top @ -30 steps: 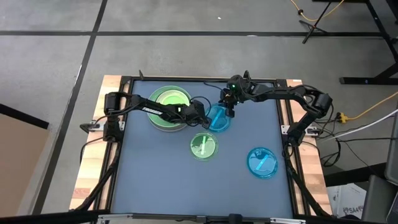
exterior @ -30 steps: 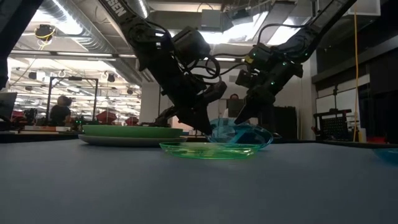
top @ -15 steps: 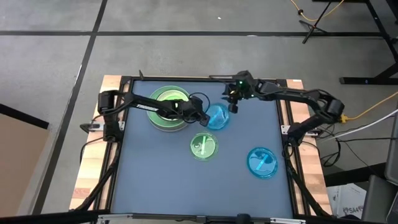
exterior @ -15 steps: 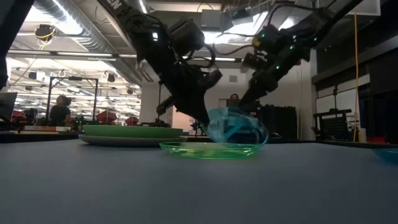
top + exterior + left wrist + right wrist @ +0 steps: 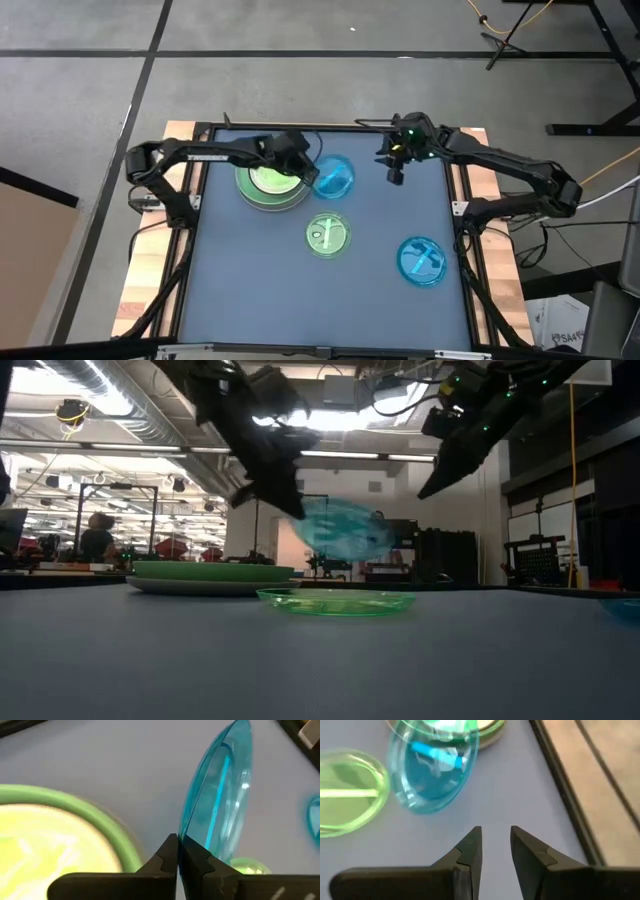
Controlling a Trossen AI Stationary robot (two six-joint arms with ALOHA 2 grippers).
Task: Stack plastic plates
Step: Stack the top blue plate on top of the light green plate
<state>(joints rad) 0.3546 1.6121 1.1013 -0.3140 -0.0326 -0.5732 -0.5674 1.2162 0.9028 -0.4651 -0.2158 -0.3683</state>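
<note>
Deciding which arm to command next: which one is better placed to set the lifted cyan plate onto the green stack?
Left. The left gripper is shut on the rim of the cyan plate, holding it in the air right beside the green stack. The right gripper is open, empty and off to the side.

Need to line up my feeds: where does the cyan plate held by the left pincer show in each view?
High: cyan plate, upper centre, beside the stack.
Low: lifted, centre.
Left wrist: edge-on, clamped by the left pincer.
Right wrist: upper left.
Shared landmark: small green plate.
</note>
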